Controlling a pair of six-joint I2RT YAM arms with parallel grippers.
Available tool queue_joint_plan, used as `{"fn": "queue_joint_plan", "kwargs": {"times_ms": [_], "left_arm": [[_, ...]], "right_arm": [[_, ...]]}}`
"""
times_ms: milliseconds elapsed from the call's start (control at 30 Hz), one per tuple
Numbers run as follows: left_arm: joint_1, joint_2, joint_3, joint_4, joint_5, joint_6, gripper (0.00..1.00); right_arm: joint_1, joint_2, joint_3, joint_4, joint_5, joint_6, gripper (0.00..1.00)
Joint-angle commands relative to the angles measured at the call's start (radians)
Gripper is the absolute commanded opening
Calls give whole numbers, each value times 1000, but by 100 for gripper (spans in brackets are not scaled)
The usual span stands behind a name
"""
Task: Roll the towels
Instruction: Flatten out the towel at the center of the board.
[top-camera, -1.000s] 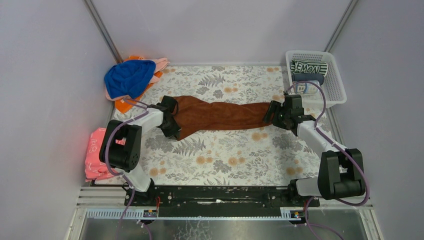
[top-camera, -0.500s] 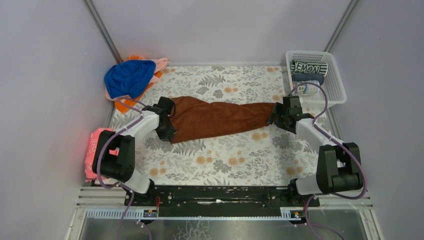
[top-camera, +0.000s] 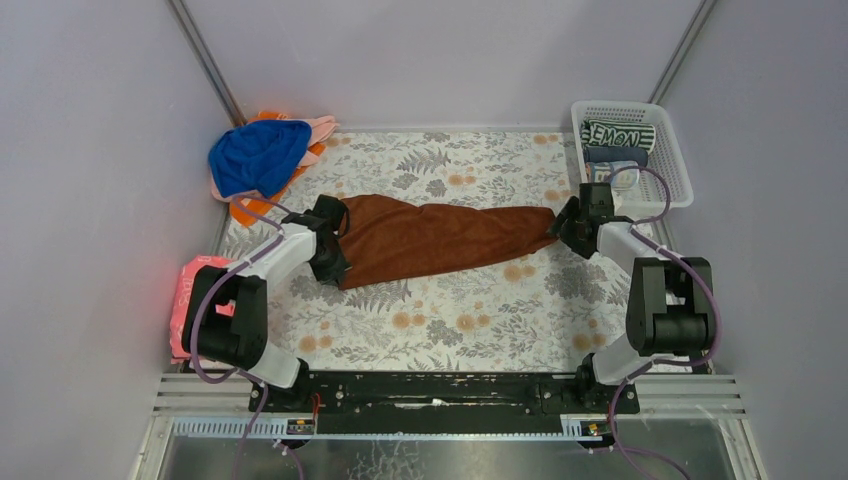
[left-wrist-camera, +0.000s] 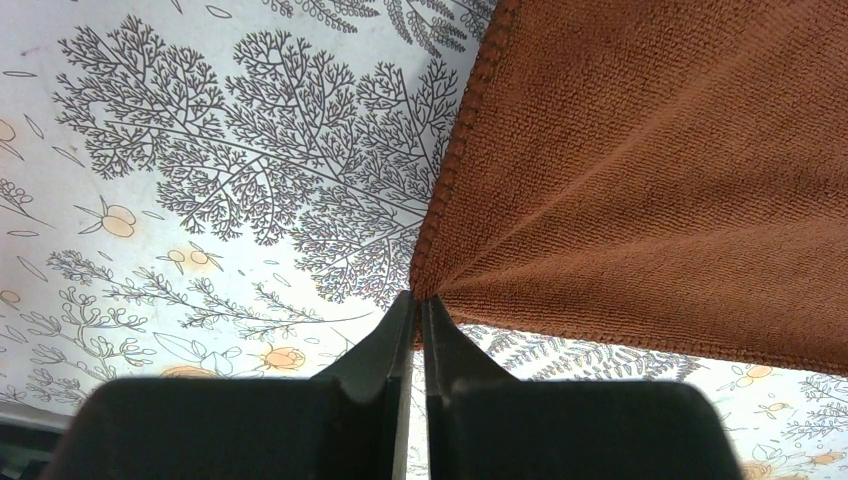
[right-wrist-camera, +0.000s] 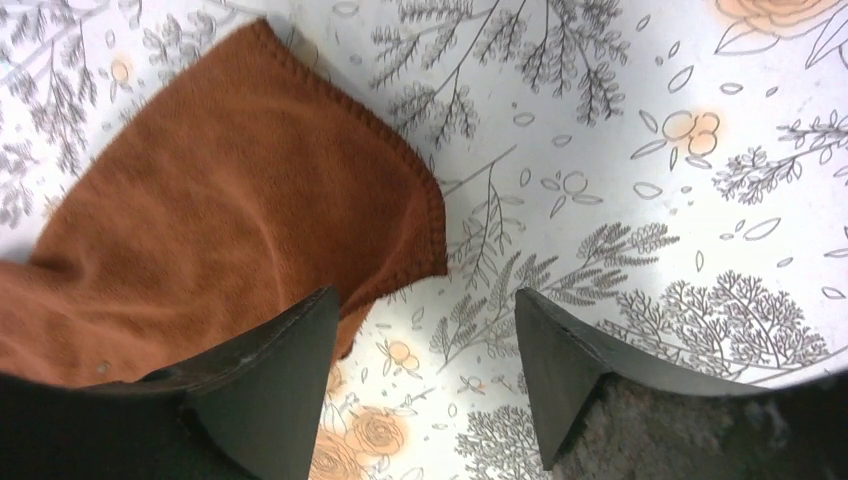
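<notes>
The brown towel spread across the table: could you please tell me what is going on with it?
Two robot arms are working on the brown towel, which lies stretched out across the table, not yet rolled. The left gripper is shut on the towel's left corner, pinching the hem. The right gripper is open over the other end, gripping nothing. More towels wait in a heap at the far left, the blue towel on top, and the white basket at the far right holds a few others.

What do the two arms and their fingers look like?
Left arm and right arm: white links, black joint housings, purple cables looping alongside. Fingers: matte black wedges tapering to the tips.
</notes>
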Motion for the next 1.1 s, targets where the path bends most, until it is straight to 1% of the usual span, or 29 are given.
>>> {"fn": "queue_joint_plan", "kwargs": {"times_ms": [0,67,133,267,333,400,633,667,767,867,933,1067], "left_arm": [[5,-23,-9,-24,-26,19,0],[8,-22,-11,-24,-24,19,0],[7,-24,-12,-23,-23,19,0],[9,-27,-16,-13,-11,19,0],[12,-29,-16,-11,-5,18,0],[19,-32,-19,-8,-3,16,0],[52,-56,-13,20,34,3,0],[53,-53,-7,21,36,3,0],[53,-47,3,21,49,5,0],[53,-47,-2,25,55,6,0],[53,-48,-6,27,60,7,0],[54,-47,-8,29,64,11,0]], "right_arm": [[-25,44,56,56,-42,80,69],[-35,65,55,68,-50,112,64],[-39,85,56,76,-53,141,61],[-51,131,54,88,-45,193,52],[-59,140,45,99,-38,213,50],[-68,141,39,102,-30,222,48],[-82,112,23,107,-32,230,37],[-82,86,23,106,-43,231,35],[-82,67,22,101,-75,234,34],[-82,58,7,93,-102,244,43],[-82,56,-11,85,-112,254,47],[-82,52,-45,88,-144,282,47]]}}
